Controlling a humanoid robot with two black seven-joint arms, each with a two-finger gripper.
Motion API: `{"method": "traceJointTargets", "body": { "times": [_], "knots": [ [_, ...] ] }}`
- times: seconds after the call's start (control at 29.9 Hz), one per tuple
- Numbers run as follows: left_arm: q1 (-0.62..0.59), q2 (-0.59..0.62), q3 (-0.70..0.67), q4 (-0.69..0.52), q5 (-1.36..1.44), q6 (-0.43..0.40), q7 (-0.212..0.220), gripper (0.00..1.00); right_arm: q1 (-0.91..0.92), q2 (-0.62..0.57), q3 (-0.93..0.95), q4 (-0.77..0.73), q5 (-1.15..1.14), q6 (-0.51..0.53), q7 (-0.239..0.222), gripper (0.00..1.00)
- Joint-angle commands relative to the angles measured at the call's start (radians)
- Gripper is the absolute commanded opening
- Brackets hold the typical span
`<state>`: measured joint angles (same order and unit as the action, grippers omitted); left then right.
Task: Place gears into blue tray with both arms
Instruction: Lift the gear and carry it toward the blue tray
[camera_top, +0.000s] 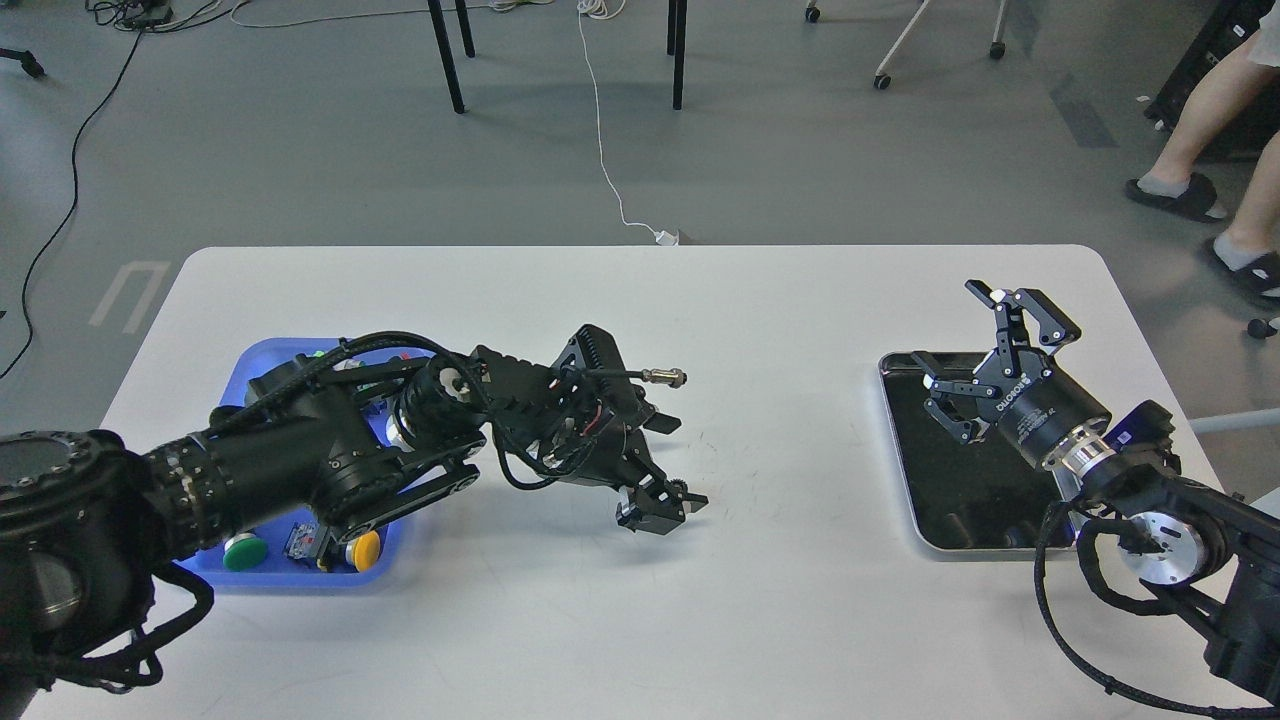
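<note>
Gear (679, 489), tiny black toothed ring, pinched in left hand (668, 505)

Gear (679, 489): small black toothed ring, seen at the tips of the left gripper (668, 507), apparently pinched between its fingers just above the table. Blue tray (262, 362): shallow, bright blue, rounded corners; sits well behind that gripper under the left arm, largely hidden by it.

One head-mounted view looks forward and down over the white rounded-corner table (640, 600), taking in grey floor (300, 150) beyond its far edge.
</note>
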<state>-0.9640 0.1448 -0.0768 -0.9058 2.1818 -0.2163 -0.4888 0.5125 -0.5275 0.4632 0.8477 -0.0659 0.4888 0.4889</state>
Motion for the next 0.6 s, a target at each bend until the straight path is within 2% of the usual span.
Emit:
{"method": "traceJointTargets", "body": {
  "times": [0.0,0.33,0.57],
  "knots": [
    [-0.002,-0.024,0.023,0.03,0.0,0.003,0.0,0.84,0.001,0.0,0.002,0.001,0.0,0.0,0.0,0.94],
    [0.002,-0.024,0.048,0.033,0.0,0.003,0.0,0.56,0.001,-0.002,0.003,0.001,0.0,0.0,0.0,0.94],
    [0.008,-0.017,0.052,0.034,0.0,0.003,0.0,0.55,0.003,0.0,0.003,0.002,0.0,0.0,0.0,0.94]
  ]
}}
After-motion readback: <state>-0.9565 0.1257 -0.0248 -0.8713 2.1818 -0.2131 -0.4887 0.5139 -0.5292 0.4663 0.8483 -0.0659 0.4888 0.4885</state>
